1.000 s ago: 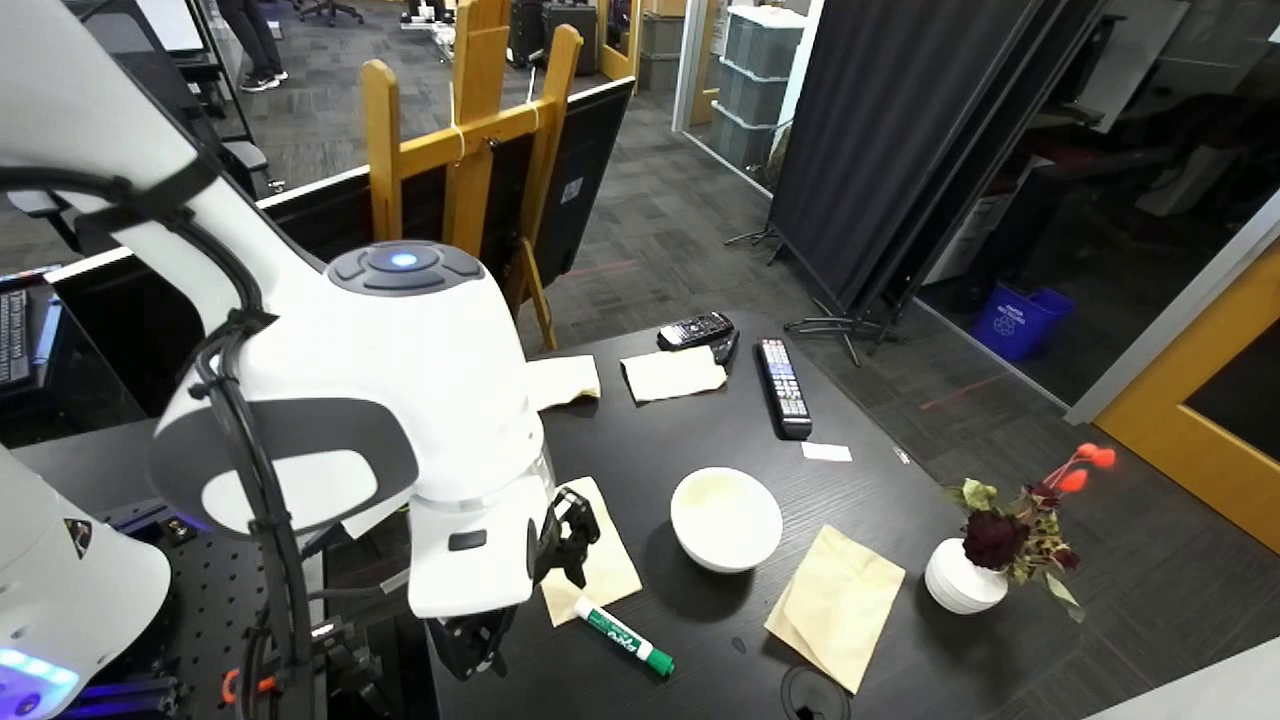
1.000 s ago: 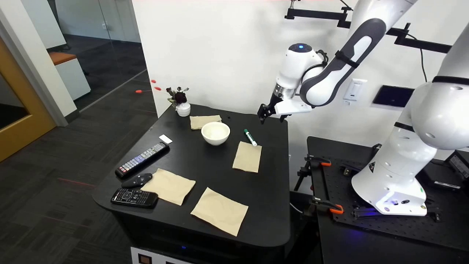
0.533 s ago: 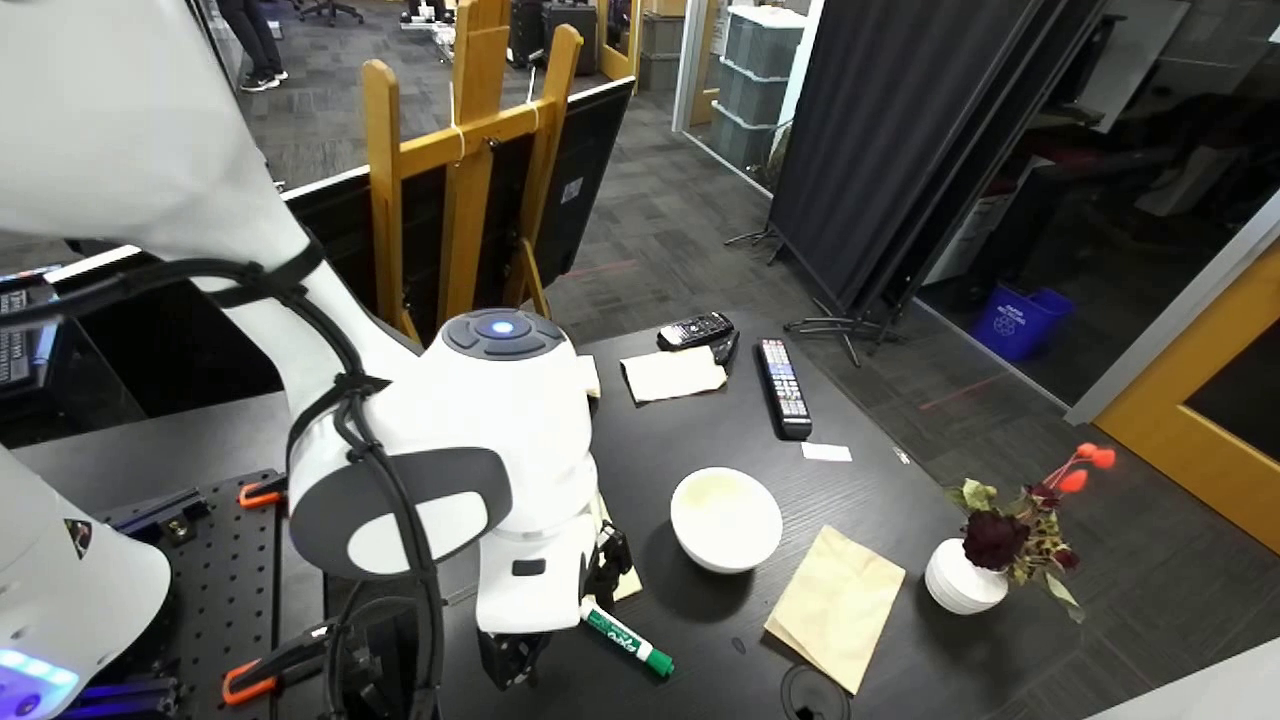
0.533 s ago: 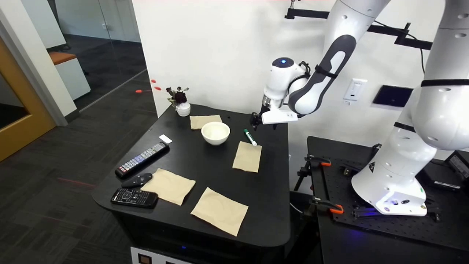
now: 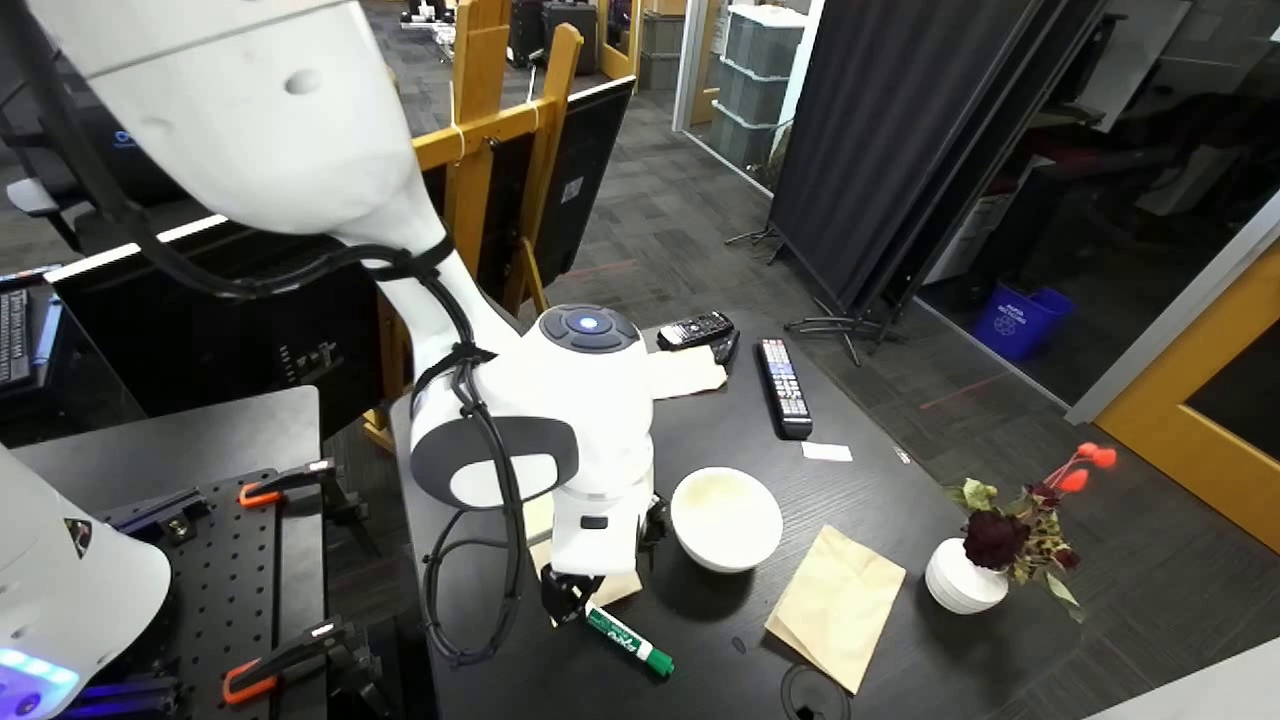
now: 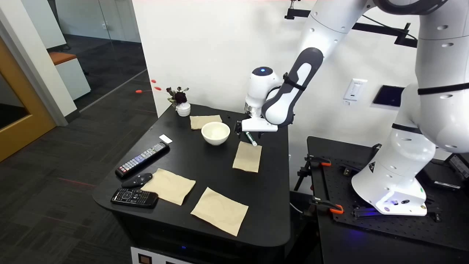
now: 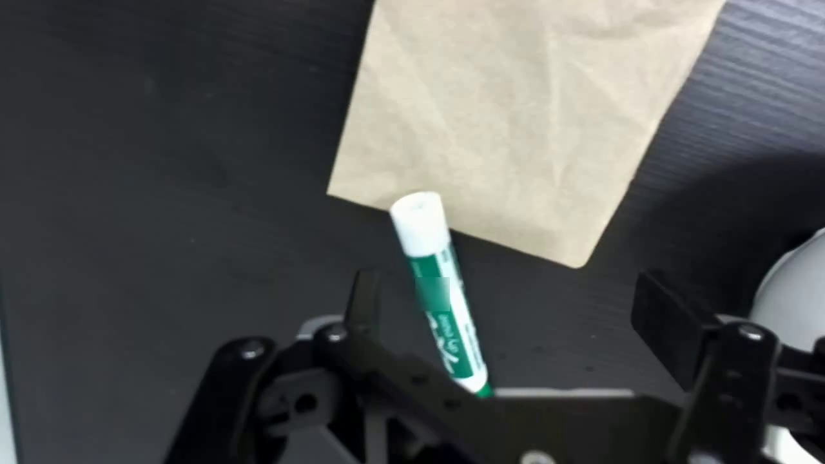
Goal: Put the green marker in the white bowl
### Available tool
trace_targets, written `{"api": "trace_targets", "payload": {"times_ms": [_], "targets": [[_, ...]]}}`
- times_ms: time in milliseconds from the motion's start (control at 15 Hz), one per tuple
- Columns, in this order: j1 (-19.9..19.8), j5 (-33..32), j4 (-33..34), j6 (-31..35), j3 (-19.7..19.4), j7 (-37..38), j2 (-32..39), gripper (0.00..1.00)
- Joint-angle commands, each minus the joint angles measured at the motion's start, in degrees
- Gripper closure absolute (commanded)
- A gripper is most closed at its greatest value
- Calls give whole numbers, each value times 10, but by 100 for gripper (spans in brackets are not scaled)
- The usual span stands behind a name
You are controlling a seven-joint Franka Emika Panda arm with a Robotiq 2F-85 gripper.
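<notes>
My hand holds nothing yet. Its two fingers stand wide apart, and in the wrist view the green marker runs between them, closer to the left finger, with its green end hidden behind the near part of my hand. The marker lies on the dark table, its white end lapping over the edge of a tan paper.

So I would call this early work: the reach looks nearly made, the grasp is not made, and the placing is wholly ahead. The white bowl stands upright, apart from the marker, to its right and farther off in an exterior view; I see nothing inside it.

What is left, as I judge it: shift a little left so the marker sits midway, come down, bring my fingers together across its barrel, lift, carry it over the bowl and let go. My fingertips are only a little above the table, so the lowering is short. In both exterior views one finger shows just beside the bowl, and coming down spread this wide could nudge it.
</notes>
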Motion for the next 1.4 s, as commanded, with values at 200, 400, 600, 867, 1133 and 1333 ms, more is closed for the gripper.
{"api": "trace_targets", "payload": {"times_ms": [200,400,600,867,1133,1333], "targets": [[45,93,61,-36,-15,-43,31,0],[39,103,67,-55,-17,-74,26,0],[36,99,70,-74,-26,-107,22,0],[41,95,76,-92,-42,-133,26,0],[40,94,81,-106,-50,-146,32,0],[40,93,79,-103,-57,-149,40,0]]}}
